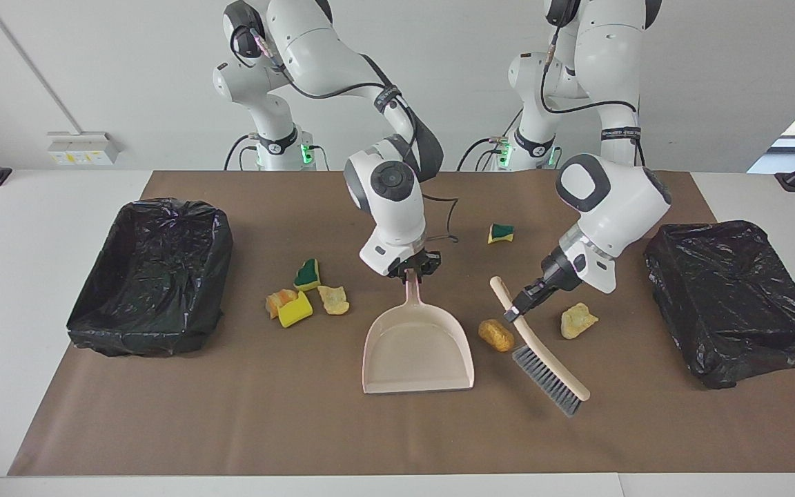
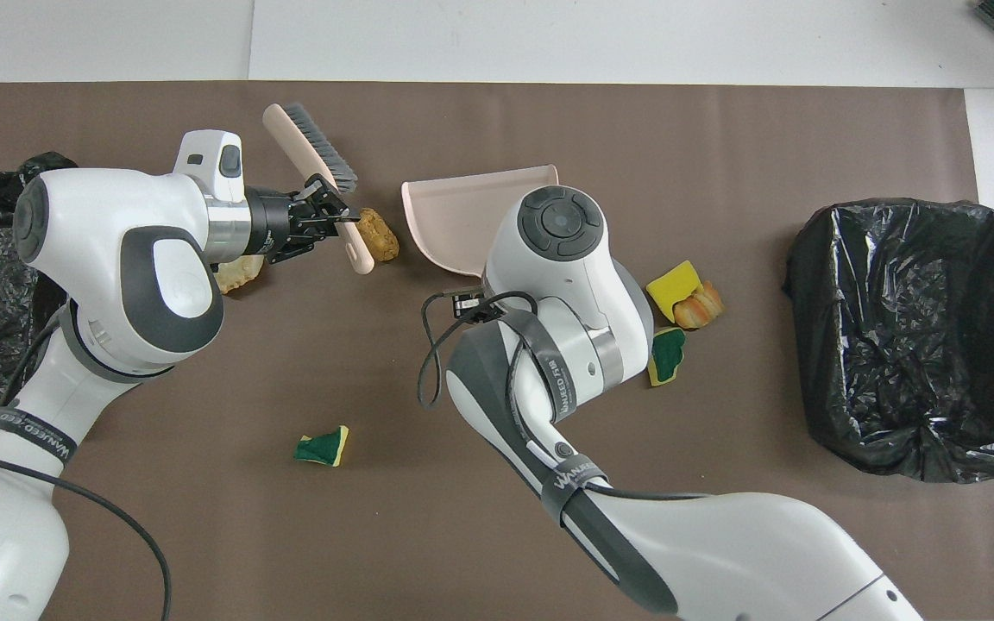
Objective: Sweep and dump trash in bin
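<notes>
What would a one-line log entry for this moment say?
left gripper: shut on brush | right gripper: shut on dustpan | bread lump: between them

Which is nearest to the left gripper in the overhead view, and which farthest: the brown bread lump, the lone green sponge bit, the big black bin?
From the left gripper, which holds the brush handle:
1. Brown bread lump, beside the gripper, next to the dustpan.
2. Lone green sponge bit, nearer to the robots.
3. Big black bin, at the right arm's end.

High facing view, steep overhead view, both sharing the table [image 1: 59, 428]
</notes>
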